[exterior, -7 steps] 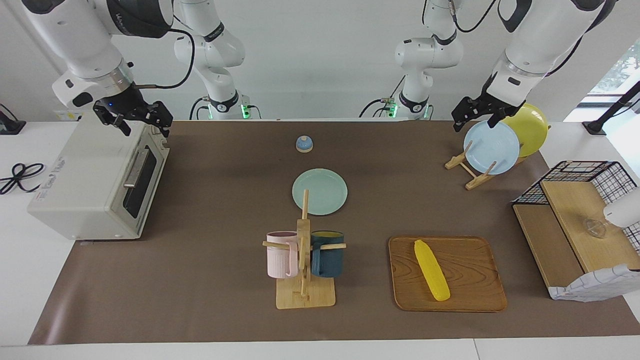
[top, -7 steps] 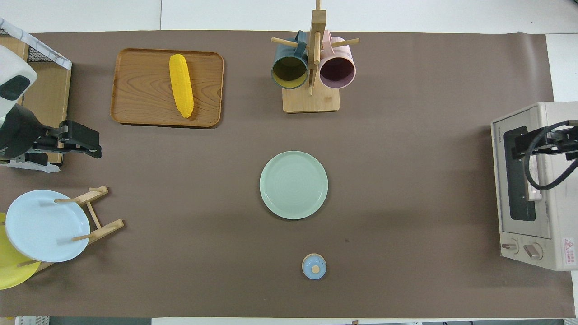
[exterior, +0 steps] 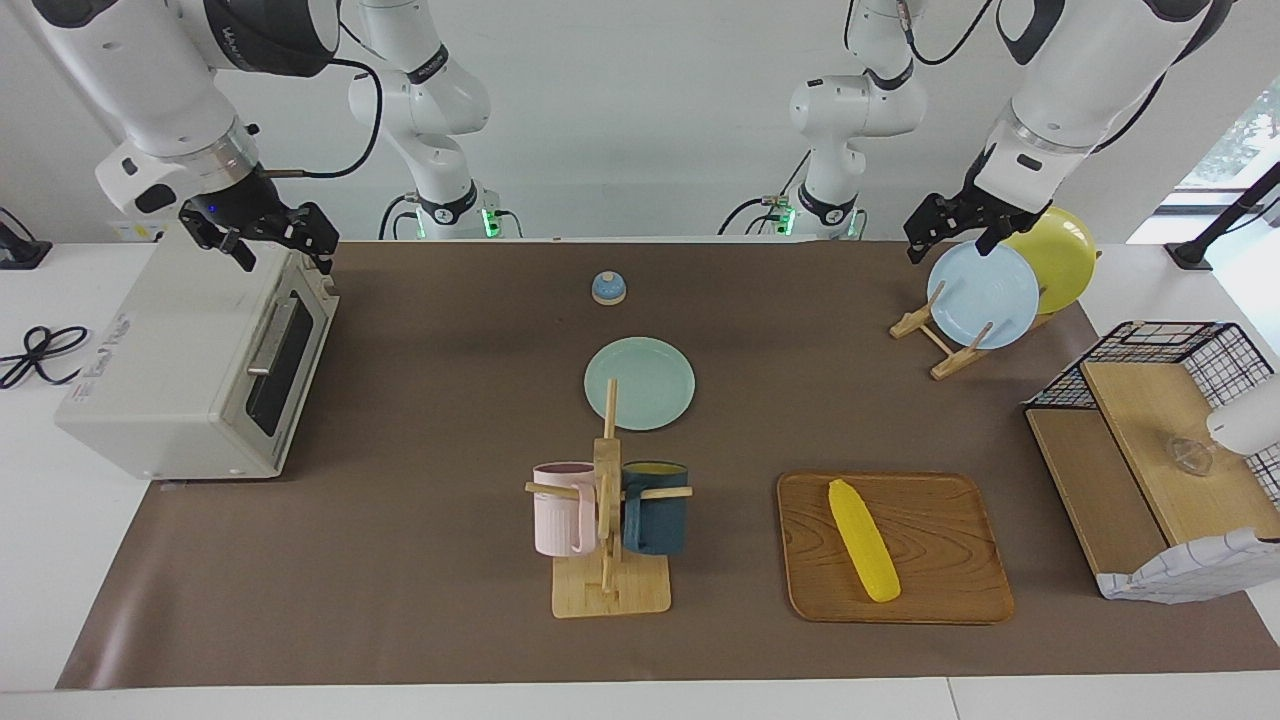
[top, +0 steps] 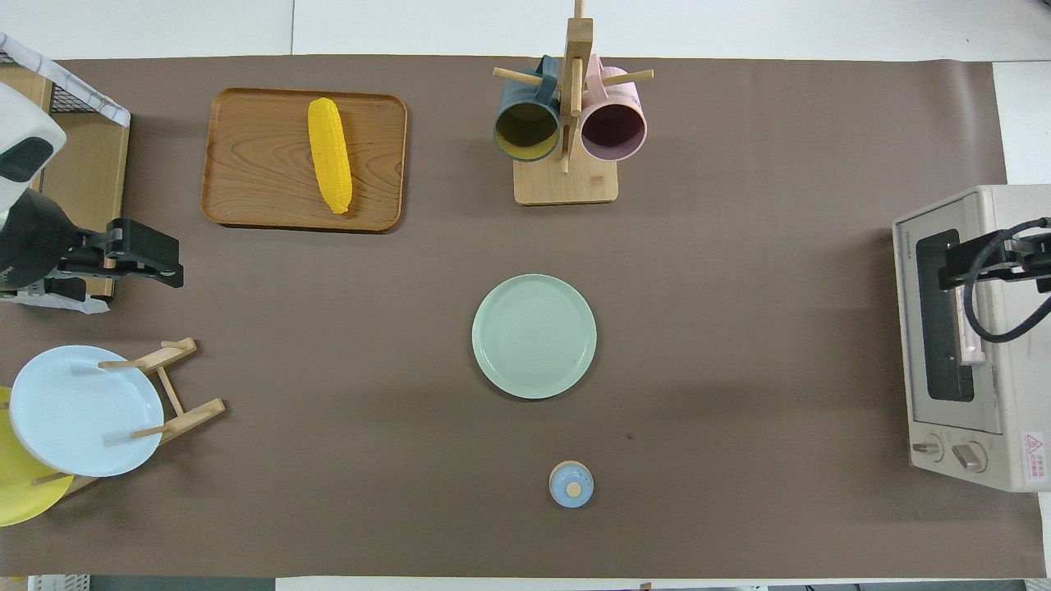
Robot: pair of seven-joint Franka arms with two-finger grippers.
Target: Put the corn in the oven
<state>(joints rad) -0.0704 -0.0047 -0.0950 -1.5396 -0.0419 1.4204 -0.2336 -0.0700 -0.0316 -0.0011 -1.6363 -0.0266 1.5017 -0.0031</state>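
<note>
Change noted: the right gripper (exterior: 262, 240) sits almost exactly where it did half a second ago, over the top of the boxy off-white toaster oven (exterior: 170, 370). The left gripper (exterior: 955, 232) is unchanged, waiting above the pale blue plate (exterior: 983, 294) on the wooden plate stand (exterior: 945, 350).

Meaning for task: early stage. The oven's dark glass door (exterior: 285, 355) is shut and its metal bar handle (exterior: 268, 338) untouched; opening it looks like the step in hand.

Fingers: both pairs spread open, holding nothing.

Task item: bright yellow, bumpy tapered corn cob (exterior: 863, 540), lying lengthwise on the brown wooden tray (exterior: 940, 590), farther from the robots than the plate stand, toward the left arm's end. Well apart from both pairs of fingers; the oven stands at the right arm's end of the surface.
</note>
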